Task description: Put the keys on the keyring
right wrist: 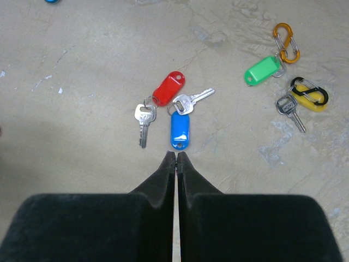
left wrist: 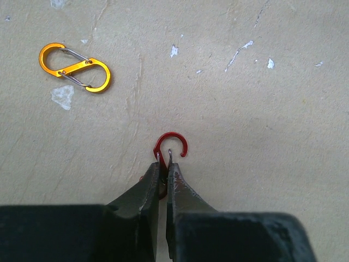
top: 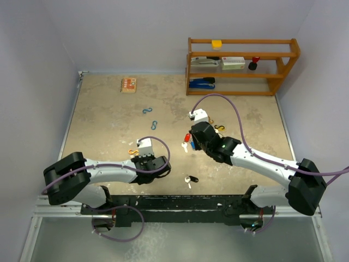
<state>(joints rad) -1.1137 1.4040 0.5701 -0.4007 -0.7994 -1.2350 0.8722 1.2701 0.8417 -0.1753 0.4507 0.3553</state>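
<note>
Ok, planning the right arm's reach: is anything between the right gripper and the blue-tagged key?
Nothing visible does. The shut right gripper points straight at the blue-tagged key, its tips just short of the blue tag with nothing between. The red-tagged key lies beyond it, to the left.

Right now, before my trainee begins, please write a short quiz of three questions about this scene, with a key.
1. True or false: the left hand is shut on a red S-shaped clip.
2. Which lies nearest the right hand? A red key tag; B blue key tag; C green key tag.
3. Fill in: the loose S-shaped clip in the left wrist view is coloured ____.
Key: 1 true; 2 B; 3 orange.
</note>
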